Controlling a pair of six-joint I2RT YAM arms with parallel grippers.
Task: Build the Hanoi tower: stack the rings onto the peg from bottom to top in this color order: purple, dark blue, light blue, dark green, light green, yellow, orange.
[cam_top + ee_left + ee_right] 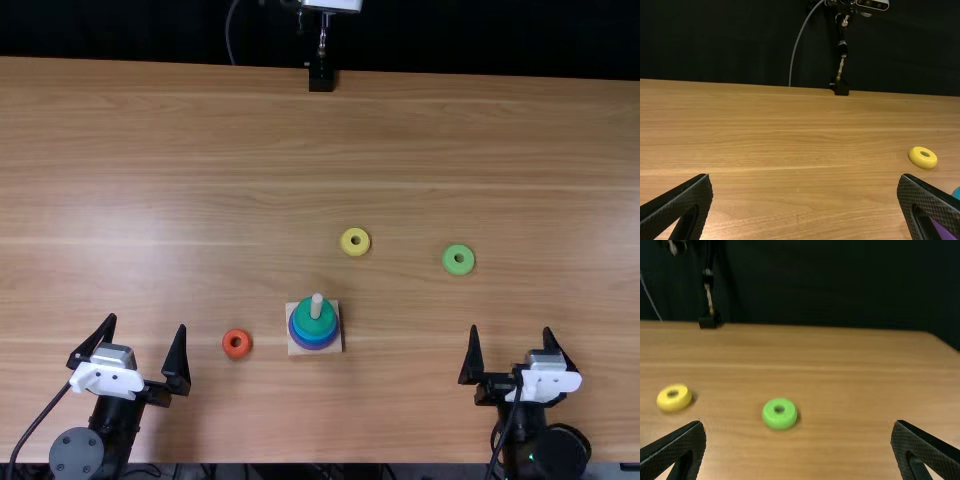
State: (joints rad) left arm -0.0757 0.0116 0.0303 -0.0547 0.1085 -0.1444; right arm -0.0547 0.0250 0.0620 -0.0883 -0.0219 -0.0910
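Well to the left of the peg [316,306], the left gripper [147,323] is being held empty, its fingers spread wide, presumably so that a ring can be straddled cleanly. Nearer the peg, on its left, the orange ring [237,344] is being borne flat by the table [150,150], its turn being set last by the colour order. Around the peg, the dark green ring [326,325] is being supported by blue layers [313,340] and the purple ring [316,348]. Beyond and right of the peg, the yellow ring [355,242] is lying flat; farther right, the light green ring [458,260] is apparently being called for next. Well right of the peg, the right gripper [511,329] is being held wide and empty, seemingly best suited to that pickup.
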